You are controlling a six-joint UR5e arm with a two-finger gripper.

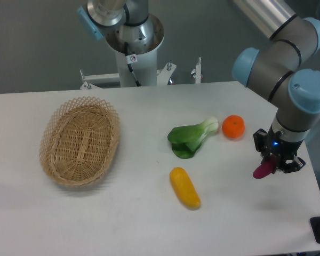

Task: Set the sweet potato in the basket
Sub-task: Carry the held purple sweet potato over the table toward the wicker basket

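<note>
Sweet potato [263, 170], small and magenta, sits clamped between my jaws at the far right of the white table [149, 224], one tapered end poking out to the left below my gripper [274, 165]. From this angle I cannot be sure whether it hangs just above the surface or touches it, though it looks lifted. My jaws are closed on it, so the grasp seems done and the carrying step is in hand.

The basket [80, 141], a tan oval of woven wicker, lies well apart on the left side of the table, with nothing in it. Between us are three other items: a round orange fruit [233, 127] just beside my wrist, a leafy green vegetable [192, 138] left of that, and a yellow oblong vegetable [184, 188] nearer the front edge.

My next move calls for a long sweep leftward, high enough to pass over the greens and the lattice rim, then a release over the basket's middle.
</note>
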